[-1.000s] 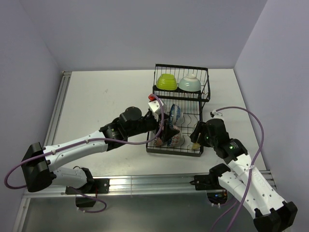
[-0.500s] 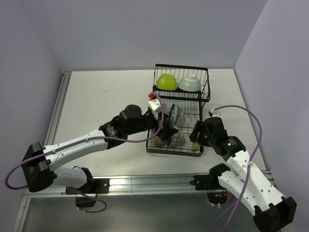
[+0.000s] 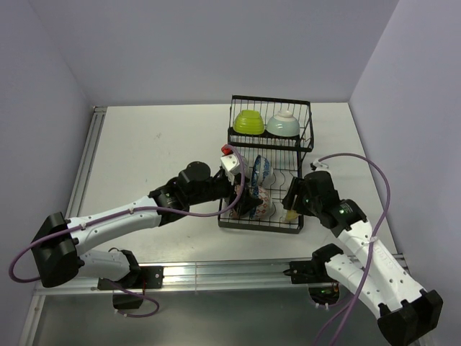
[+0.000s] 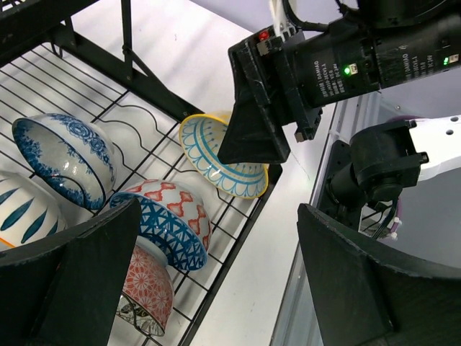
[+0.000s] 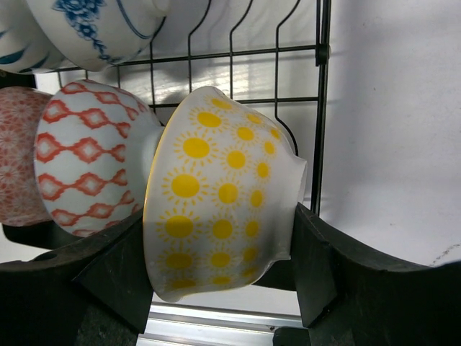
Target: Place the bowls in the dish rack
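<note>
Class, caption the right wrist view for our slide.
Right gripper grips a yellow-sun bowl at the dish rack's edge.

Glossy ceramic bowls (image 5: 216,209); matt black wire rack (image 4: 216,238).

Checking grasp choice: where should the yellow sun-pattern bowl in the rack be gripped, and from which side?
Pinch the yellow sun bowl across its depth, one finger at the rim and one at the foot, coming from the near right corner of the dish rack. It stands on edge, mouth toward the red-diamond bowl, so that side is crowded while the corner side looks free.
</note>
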Motion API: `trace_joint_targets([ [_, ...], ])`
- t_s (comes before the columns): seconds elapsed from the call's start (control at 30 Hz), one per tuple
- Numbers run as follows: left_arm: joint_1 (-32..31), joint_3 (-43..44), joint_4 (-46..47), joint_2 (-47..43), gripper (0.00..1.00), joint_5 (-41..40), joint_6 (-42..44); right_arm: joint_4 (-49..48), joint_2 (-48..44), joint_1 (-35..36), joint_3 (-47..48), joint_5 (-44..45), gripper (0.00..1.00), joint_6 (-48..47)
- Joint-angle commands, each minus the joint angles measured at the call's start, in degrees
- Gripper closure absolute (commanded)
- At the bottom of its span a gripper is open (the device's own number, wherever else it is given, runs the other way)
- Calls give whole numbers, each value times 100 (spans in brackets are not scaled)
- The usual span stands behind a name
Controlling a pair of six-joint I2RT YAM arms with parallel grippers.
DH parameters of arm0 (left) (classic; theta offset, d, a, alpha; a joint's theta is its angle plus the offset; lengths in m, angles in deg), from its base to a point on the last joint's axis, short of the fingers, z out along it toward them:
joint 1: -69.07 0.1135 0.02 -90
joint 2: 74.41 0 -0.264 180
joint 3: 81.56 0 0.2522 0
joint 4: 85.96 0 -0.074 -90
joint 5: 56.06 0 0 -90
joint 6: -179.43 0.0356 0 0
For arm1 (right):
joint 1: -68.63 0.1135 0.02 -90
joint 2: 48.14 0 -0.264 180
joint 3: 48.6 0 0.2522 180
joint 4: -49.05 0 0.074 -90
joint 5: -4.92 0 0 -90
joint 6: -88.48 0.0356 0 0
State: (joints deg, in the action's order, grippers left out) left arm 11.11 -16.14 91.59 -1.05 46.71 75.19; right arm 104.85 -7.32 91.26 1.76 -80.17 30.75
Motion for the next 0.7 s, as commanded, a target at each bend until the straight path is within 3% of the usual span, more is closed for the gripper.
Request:
trace_joint_targets([
  [0.0,12,29,249,-33,5,23,62,-205,110,48,242,186,100,-37],
  [0.67,91,-130,205,-199,3,164,53,-179,374,162,532,309,100,-564],
])
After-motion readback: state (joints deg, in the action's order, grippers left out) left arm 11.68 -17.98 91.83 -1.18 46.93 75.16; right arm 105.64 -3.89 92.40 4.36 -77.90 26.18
